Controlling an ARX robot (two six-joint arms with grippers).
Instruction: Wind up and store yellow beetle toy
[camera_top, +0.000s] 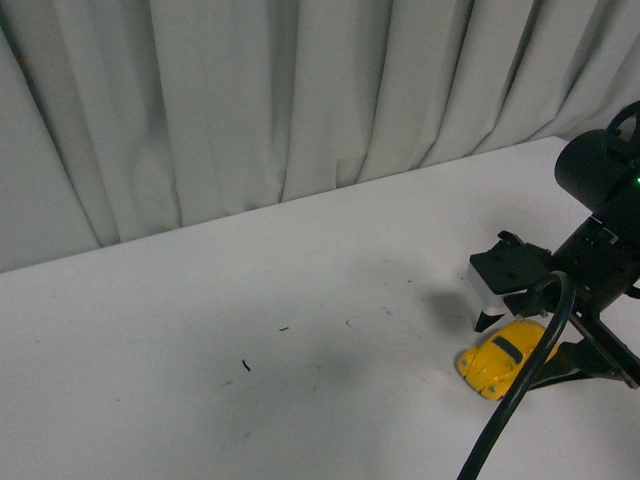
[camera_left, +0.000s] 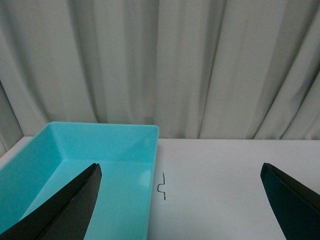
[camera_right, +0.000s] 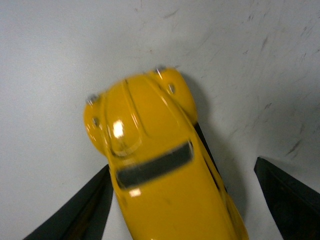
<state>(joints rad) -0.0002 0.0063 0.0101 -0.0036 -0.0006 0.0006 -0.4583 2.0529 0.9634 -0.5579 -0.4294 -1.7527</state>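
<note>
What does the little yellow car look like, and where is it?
The yellow beetle toy is a small, glossy, rounded car with a dark windscreen and tiny silvery headlights. It sits upright on the white table, at the robot's right. The right arm's black fingers stand open on either side of it; I cannot tell whether they touch it.

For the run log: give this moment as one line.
right hand: open, straddling yellow beetle toy on table | left hand: open, empty, near teal bin | stored: no
</note>
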